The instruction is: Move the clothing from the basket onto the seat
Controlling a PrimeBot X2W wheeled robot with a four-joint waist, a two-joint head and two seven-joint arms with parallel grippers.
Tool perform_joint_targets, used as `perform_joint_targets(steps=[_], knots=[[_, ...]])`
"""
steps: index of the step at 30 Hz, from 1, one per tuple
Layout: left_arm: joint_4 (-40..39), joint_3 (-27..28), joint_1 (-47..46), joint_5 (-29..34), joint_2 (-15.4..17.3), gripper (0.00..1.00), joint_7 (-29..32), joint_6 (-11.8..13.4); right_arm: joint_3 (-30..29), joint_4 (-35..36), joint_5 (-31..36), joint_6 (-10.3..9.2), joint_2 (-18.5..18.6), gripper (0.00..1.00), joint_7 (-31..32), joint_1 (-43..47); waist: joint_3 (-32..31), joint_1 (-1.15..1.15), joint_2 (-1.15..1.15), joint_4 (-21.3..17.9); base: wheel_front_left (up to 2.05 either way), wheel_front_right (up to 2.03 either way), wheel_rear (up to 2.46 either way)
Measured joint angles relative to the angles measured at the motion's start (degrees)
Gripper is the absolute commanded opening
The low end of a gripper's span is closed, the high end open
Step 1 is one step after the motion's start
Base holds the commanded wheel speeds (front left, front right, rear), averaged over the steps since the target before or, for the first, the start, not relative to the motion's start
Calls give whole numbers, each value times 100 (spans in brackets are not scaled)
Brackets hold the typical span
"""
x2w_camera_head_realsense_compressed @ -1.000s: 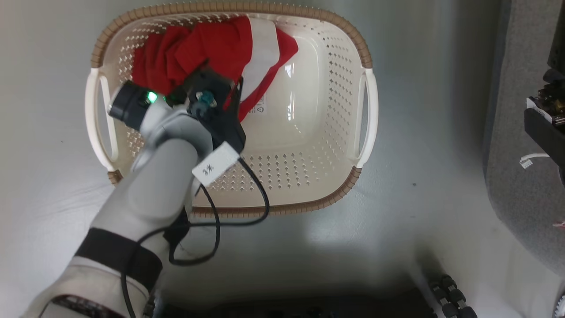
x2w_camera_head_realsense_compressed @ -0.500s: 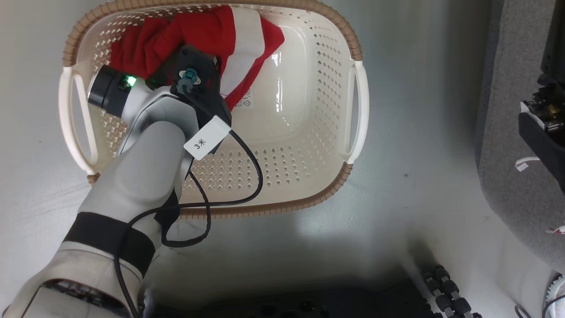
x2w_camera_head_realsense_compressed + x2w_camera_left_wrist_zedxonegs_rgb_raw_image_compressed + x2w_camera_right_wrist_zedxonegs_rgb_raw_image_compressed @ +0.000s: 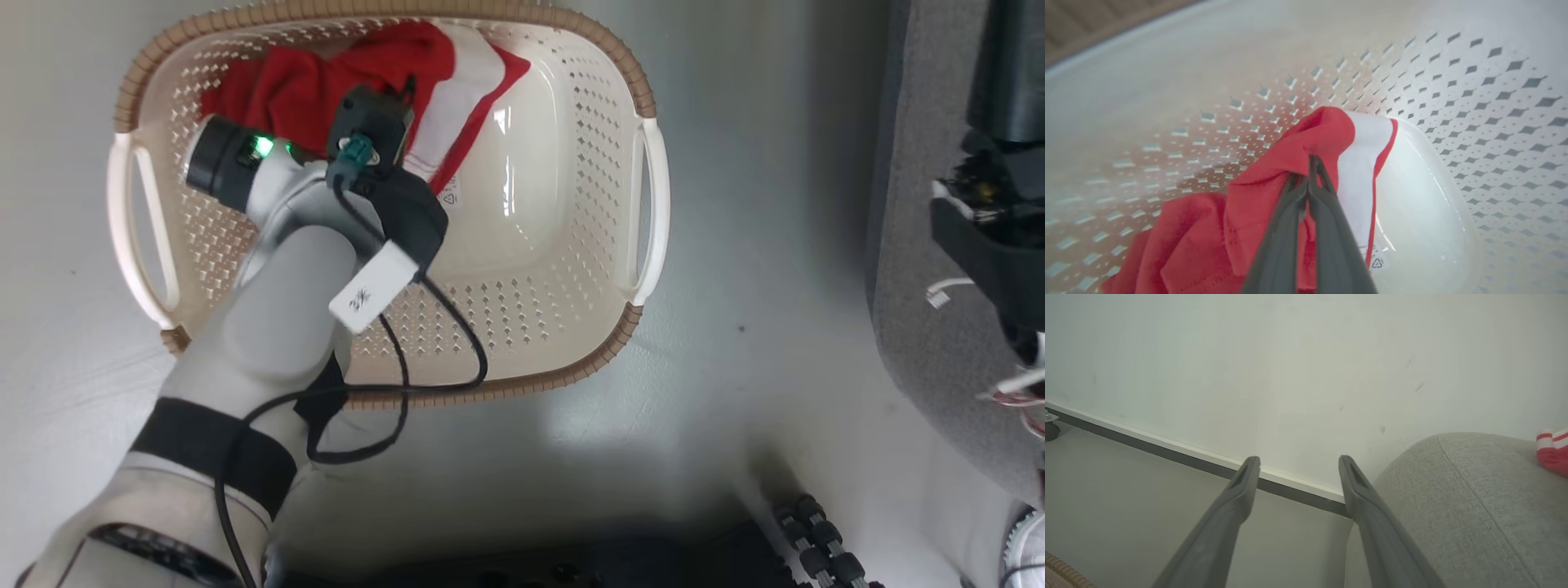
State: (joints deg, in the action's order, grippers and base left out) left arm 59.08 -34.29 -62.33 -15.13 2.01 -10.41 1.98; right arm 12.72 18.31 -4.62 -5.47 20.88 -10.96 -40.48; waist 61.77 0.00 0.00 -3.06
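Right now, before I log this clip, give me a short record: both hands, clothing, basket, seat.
left hand: shut on the red garment, inside the basket
right hand: open, empty, near the seat's rounded edge
red garment: bunched at one end of the basket, white panel showing
basket: on the floor
seat: grey cushion, a red-and-white fabric piece lying on it
status: garment pinched, not yet out of the basket

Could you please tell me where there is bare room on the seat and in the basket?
The seat is bare from its rounded edge and seam up to a red-and-white garment at the right wrist view's right edge. In the basket, the half by the right handle is bare; the far left corner is crowded with the clothing, the left tool shut on it.
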Motion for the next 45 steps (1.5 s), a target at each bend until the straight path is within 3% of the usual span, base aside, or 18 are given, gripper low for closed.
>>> perform_joint_targets(steps=[14,33,45], knots=[[-624,-299,734,-548,-2,0,-386,-258,401,-1444,21,98,-183,100,-176,26,-828,0,0,225,0,0,0],[-1778,-286,748,-520,44,0,-390,-610,437,-2707,-305,126,-532,100,-327,677,-2382,-1,-1,663,0,0,0],[-2217,-246,691,-486,167,0,-390,-761,625,-3312,-454,223,-850,100,-334,1010,-3421,-1,-1,723,0,0,0]])
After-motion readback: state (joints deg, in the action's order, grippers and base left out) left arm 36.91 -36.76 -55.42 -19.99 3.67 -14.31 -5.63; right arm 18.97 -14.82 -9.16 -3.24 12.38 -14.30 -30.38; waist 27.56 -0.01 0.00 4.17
